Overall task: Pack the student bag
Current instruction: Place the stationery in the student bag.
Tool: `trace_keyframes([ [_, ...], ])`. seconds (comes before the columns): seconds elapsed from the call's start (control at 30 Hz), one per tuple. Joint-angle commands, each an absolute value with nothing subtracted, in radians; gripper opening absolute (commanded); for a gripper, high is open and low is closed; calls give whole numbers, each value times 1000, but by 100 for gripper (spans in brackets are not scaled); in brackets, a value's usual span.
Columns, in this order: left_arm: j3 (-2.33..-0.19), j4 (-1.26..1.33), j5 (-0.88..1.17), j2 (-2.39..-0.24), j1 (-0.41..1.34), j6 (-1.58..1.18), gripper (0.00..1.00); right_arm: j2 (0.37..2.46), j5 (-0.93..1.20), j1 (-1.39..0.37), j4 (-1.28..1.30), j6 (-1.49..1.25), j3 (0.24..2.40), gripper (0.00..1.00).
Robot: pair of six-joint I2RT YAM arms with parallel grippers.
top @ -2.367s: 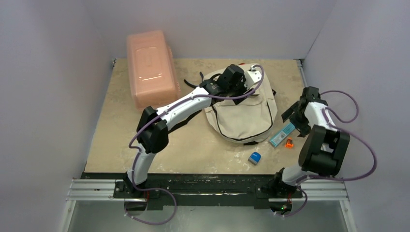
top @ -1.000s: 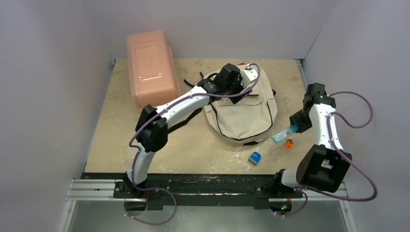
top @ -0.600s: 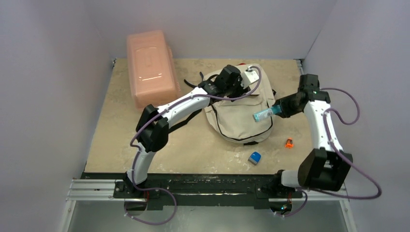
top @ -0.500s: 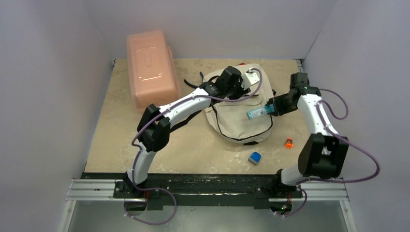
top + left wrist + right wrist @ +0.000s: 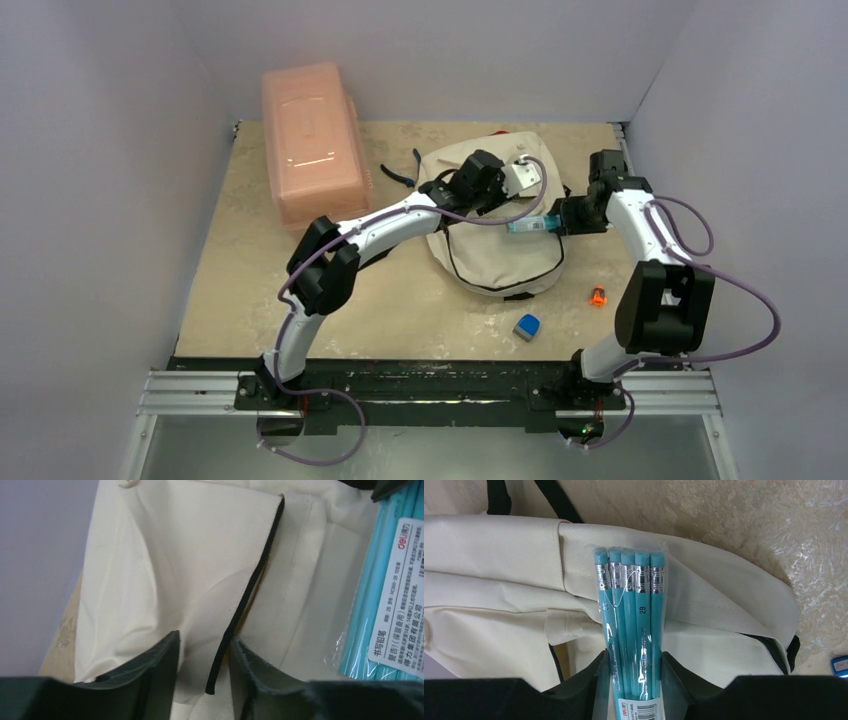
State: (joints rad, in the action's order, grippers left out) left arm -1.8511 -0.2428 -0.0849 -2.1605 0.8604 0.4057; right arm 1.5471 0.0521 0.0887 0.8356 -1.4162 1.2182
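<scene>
While your left gripper (image 5: pixel 202 650) pinches the bag (image 5: pixel 500 255) by its zipper edge, centre frame, your right gripper (image 5: pixel 631 660) clamps a pencil pack (image 5: pixel 630 605) over the bag's upper right.

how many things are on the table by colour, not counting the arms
cream: 1, the student bag
pink: 1, the plastic box
teal: 1, the pencil pack, held in the right claw
orange: 1, the small orange item
blue: 1, the small blue item
black: 1, the pair of pliers
total: 6
</scene>
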Motion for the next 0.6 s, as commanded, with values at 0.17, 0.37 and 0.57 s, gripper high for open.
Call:
trace_keyframes([
  [0.17, -1822, -65, -119, -2096, 868, 343, 1, 1557, -10, 50, 782, -1608, 1247, 0],
  [0.37, -1706, 34, -23, -2019, 868, 328, 0, 1610, -6, 11, 758, -1724, 1310, 0],
  [0.57, -1576, 189, -12, -1946, 863, 328, 0, 1658, -67, -52, 776, -1787, 1356, 0],
])
